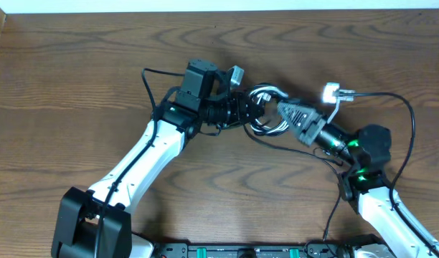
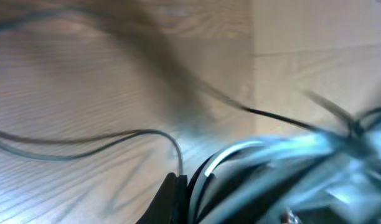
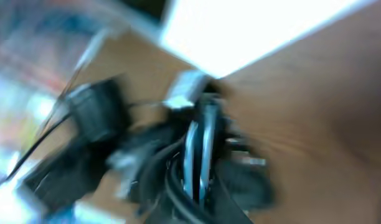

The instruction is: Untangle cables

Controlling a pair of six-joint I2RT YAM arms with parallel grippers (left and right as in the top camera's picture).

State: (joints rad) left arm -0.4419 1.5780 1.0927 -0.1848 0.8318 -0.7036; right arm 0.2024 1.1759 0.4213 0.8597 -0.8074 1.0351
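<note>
Item: cables (image 1: 265, 93), one knotted bunch, lying between your left gripper (image 1: 251, 112) and right gripper (image 1: 281, 107); both equally near, grip on either side untellable.

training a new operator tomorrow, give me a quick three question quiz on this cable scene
1. True or false: the cable bundle sits between the left gripper and the right gripper.
2. Where is the bright white wrist camera? A) close to the right arm B) at the left arm's base C) at the near edge, between the two bases
3. Fill in: both wrist views are too ____ to show whether the jaws are open.
Key: 1 true; 2 A; 3 blurred.
</note>
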